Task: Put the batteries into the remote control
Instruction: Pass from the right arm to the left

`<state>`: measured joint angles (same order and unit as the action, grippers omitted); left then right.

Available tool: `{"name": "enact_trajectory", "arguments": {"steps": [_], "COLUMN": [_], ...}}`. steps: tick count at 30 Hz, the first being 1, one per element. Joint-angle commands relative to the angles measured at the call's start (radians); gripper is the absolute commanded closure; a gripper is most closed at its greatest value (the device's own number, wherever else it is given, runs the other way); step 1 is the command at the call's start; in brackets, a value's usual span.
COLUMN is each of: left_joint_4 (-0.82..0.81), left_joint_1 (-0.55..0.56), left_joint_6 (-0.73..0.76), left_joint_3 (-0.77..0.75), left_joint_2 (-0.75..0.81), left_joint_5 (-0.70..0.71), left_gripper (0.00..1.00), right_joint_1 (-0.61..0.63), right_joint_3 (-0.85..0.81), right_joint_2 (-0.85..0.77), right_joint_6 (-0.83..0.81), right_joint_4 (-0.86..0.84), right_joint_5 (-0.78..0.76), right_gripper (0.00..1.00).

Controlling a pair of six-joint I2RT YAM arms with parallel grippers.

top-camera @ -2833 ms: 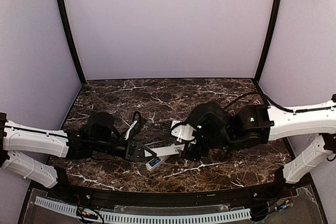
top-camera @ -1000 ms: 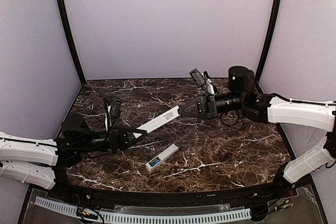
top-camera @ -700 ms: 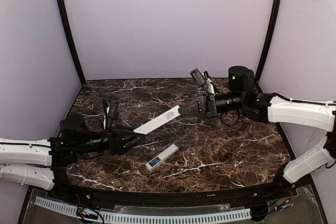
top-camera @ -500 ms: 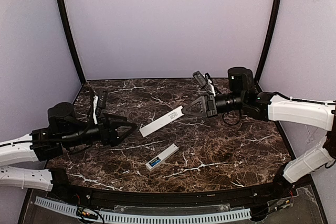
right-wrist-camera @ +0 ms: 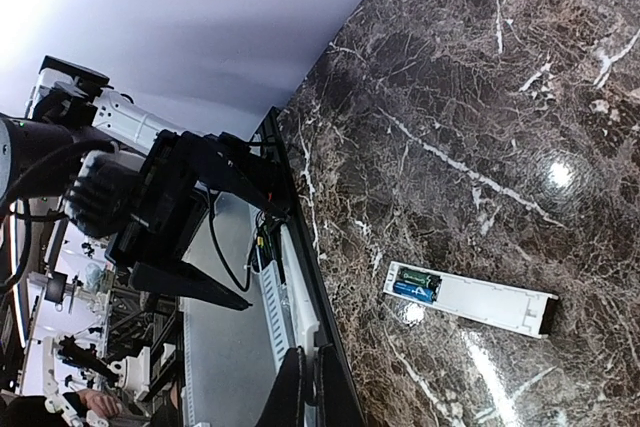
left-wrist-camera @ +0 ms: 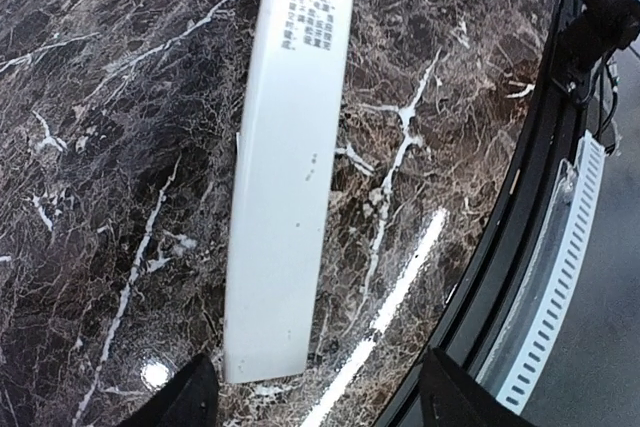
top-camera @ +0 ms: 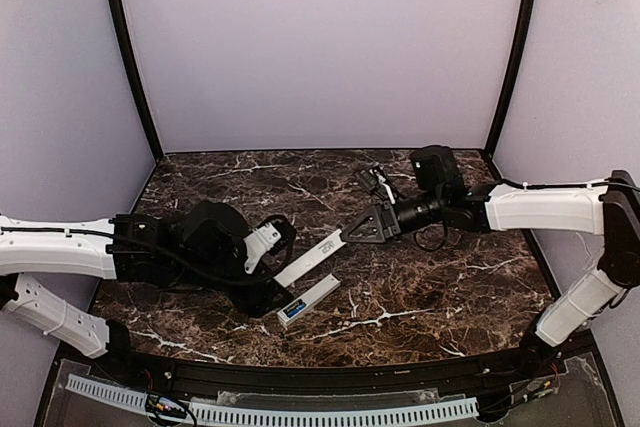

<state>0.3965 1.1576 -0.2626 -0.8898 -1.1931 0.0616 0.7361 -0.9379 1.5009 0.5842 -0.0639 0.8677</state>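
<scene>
The remote control (top-camera: 310, 297) is laid flat on the dark marbled desk (top-camera: 430, 287), slanted, with its open compartment turned upward at its near-left end. In that compartment the batteries (right-wrist-camera: 415, 285) are seated side by side; one is seen as blue, the other as darker and greenish. Nothing is touching the remote control.

Just behind the remote control, and roughly parallel to it, a long white panel (top-camera: 308, 259) with a block of small print near one end is held. Its far end, up and to the right of the remote control, is pinched by the right gripper (top-camera: 352, 235), whose jaws are pressed fully together on the thin edge. Whether the panel's lower end touches the desk cannot be told.

The left gripper (left-wrist-camera: 315, 395) is placed to the left of the remote control, at the lower end of the panel. Its jaws are spread wide, and in the left wrist view one dark finger (left-wrist-camera: 195, 397) is seen on each side of the panel's end with a clear gap to it, so nothing is gripped by it. In the top view this gripper is just beside the battery end of the remote control, apart from it.
</scene>
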Motion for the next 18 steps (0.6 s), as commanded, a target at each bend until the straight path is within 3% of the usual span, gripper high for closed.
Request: {"name": "enact_trajectory", "arguments": {"steps": [1, 8, 15, 18], "left_joint_4": [0.09, 0.083, 0.047, 0.029], "left_joint_1": [0.031, 0.031, 0.031, 0.031], "left_joint_6": [0.055, 0.084, 0.11, 0.113], "left_joint_3": [-0.046, -0.058, -0.083, -0.093], "left_joint_2": [-0.036, -0.085, -0.16, -0.193], "left_joint_5": [0.083, 0.168, 0.072, 0.064], "left_gripper": [0.35, 0.41, 0.32, 0.36], "right_joint_1": [0.003, 0.012, 0.014, 0.014], "right_joint_3": [0.016, 0.021, 0.021, 0.019], "right_joint_2": [0.034, 0.076, 0.112, 0.127], "right_joint_6": [0.005, 0.015, 0.027, 0.034], "right_joint_4": [-0.037, -0.068, -0.104, -0.121], "right_joint_5": [0.051, 0.1, 0.115, 0.125], "right_gripper": [1.0, 1.0, 1.0, 1.0]}}
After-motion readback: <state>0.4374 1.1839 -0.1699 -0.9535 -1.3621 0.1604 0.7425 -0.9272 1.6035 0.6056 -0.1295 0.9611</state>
